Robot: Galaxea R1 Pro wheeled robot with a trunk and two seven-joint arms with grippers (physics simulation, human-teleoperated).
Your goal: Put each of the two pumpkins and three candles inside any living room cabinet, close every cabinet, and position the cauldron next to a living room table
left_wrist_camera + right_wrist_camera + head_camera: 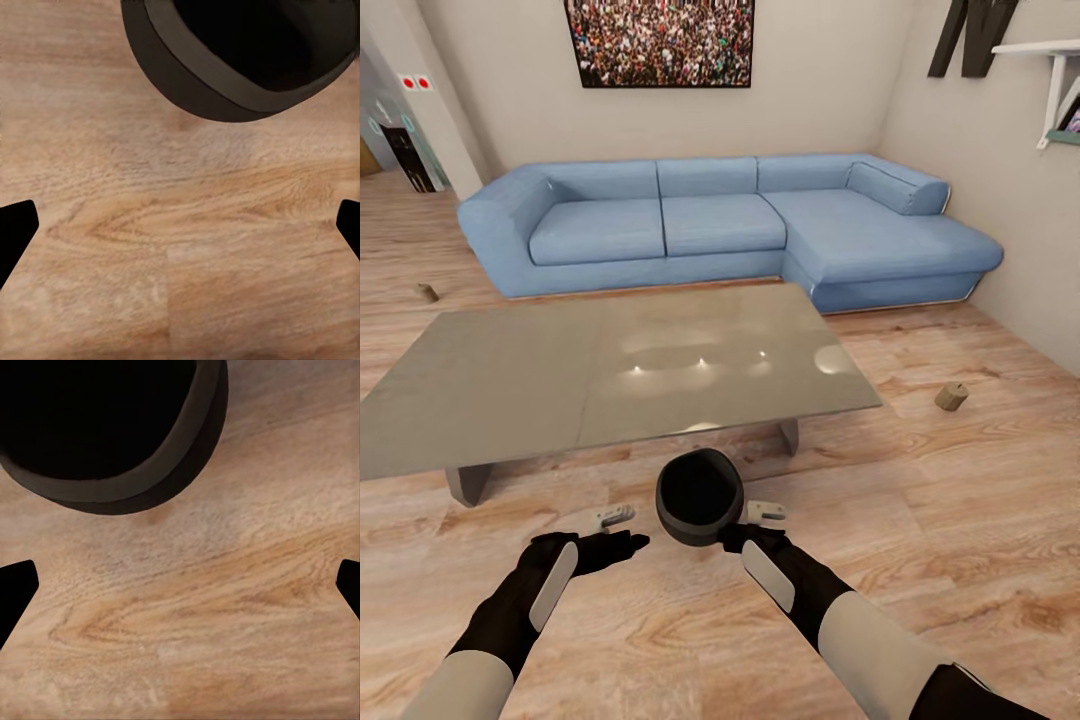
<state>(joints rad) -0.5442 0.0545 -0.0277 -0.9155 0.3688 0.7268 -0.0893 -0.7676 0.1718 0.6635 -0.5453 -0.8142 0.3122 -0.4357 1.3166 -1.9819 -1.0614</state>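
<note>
Both sets of jaws stand spread wide and pinch nothing: in each wrist view the dark fingertips sit at opposite edges over bare wood floor point(180, 247). From the head camera, the left gripper point(615, 517) hangs just beside the black cauldron point(699, 497) on one flank, and the right gripper point(765, 511) sits close against its other flank, the pot between them and apart from both as far as the wrist views tell.

The cauldron stands upright on the floor, mouth open toward the camera, just in front of the near edge of the low grey table point(490, 385), close to one of its legs. By the look of it, the pot is already next to the table. Two stubby candles lie on the floor well apart: one point(951, 396) past the table's right corner, another point(427, 293) far off at the left, near the blue sofa point(720, 225).

The risk from here is a nudge. With open fingers flanking a round-bellied pot, any sideways sweep of either arm as it pulls away could clip the rim and roll or tip the cauldron out from beside the table.
</note>
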